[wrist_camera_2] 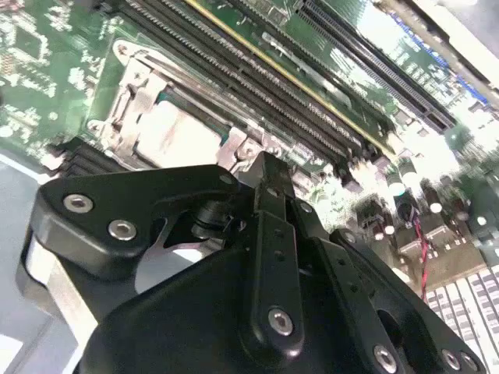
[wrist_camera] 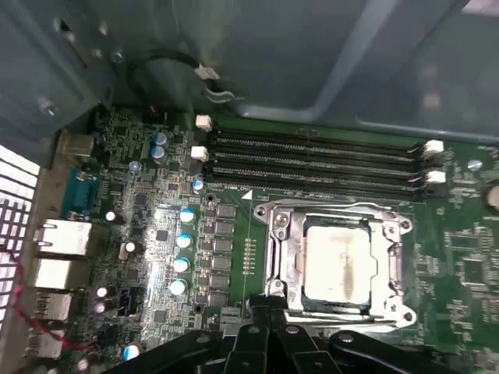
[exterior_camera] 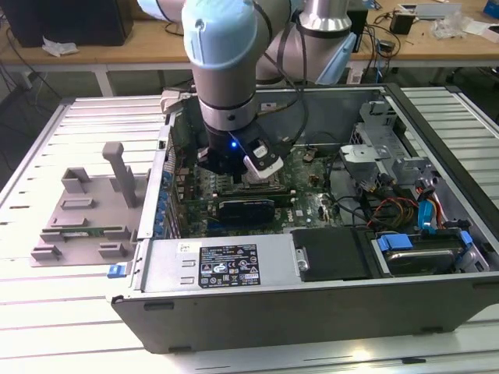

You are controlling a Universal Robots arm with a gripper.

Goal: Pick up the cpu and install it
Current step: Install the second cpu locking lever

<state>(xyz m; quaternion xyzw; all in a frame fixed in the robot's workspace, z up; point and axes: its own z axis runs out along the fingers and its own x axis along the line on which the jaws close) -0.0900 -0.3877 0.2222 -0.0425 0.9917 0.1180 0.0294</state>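
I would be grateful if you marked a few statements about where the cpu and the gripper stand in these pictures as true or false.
1. The cpu lies in the metal socket frame on the motherboard. True.
2. The gripper is outside the computer case, over the grey tray. False: it is down inside the case, above the motherboard.
3. The memory slots beside the socket hold no sticks. True.
4. The cpu rests on the grey tray. False: it sits in the socket.
5. The case's side is closed. False: it is open, with the inside exposed.
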